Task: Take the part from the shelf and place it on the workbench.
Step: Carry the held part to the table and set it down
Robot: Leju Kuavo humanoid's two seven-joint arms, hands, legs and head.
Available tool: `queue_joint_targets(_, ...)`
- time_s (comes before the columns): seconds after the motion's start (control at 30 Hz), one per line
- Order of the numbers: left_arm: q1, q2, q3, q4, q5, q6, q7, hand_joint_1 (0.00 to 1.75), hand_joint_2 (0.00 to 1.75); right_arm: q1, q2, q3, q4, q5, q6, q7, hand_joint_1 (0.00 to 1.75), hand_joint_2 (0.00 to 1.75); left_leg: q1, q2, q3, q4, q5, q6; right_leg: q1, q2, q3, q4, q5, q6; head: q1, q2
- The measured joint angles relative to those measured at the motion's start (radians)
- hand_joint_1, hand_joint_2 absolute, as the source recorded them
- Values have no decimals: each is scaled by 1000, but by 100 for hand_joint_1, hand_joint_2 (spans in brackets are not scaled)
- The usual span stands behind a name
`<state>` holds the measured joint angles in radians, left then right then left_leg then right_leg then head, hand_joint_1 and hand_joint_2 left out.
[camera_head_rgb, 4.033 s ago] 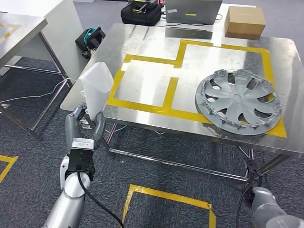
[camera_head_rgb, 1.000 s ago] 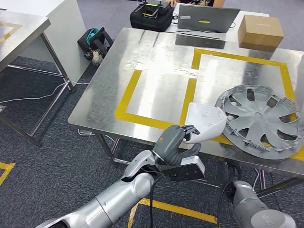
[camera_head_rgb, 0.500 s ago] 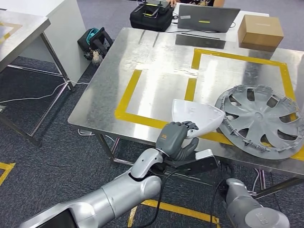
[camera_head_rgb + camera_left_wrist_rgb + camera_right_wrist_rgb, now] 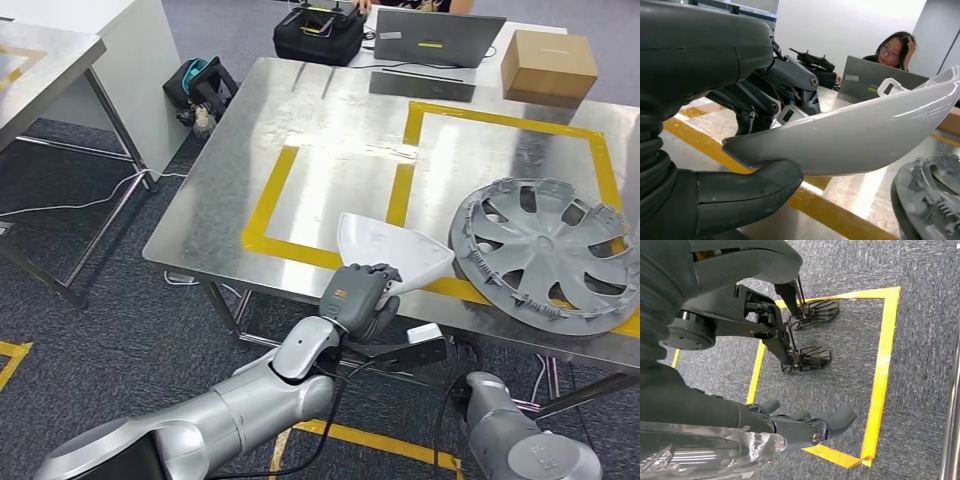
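One part (image 4: 392,252), one hubcap (image 4: 547,252)

Part (image 4: 392,250): smooth, glossy pale-grey plastic. Workbench (image 4: 332,130): brushed, reflective sheet metal; hubcap (image 4: 543,252): matt grey plastic. Box (image 4: 549,66): plain brown cardboard; floor (image 4: 113,300): rough grey carpet.

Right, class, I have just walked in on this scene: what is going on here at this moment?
The robot's left hand grips a white plastic part and holds it over the near edge of the steel workbench, across the yellow tape, just beside a grey wheel cover. The part is not yet released. The right hand hangs low over the carpet, holding nothing.
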<state>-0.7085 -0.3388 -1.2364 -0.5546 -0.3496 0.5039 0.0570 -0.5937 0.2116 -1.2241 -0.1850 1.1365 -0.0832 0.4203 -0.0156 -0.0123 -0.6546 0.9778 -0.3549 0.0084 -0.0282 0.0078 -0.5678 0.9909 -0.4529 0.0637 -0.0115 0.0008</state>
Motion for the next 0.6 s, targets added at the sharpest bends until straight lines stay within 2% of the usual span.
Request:
queue_joint_targets(0.37,-8,0,-68,33,-96,-80,124,175,175,-2,14,17,0,17,5,6,0,175,0,0,-1,0,0,0,0,0,-1,0,0,0,0,0)
queue_joint_targets(0.6,-12,0,-81,53,-115,-75,161,175,175,-5,23,19,0,22,1,17,0,175,0,0,-1,0,0,0,0,0,-1,0,0,0,0,0)
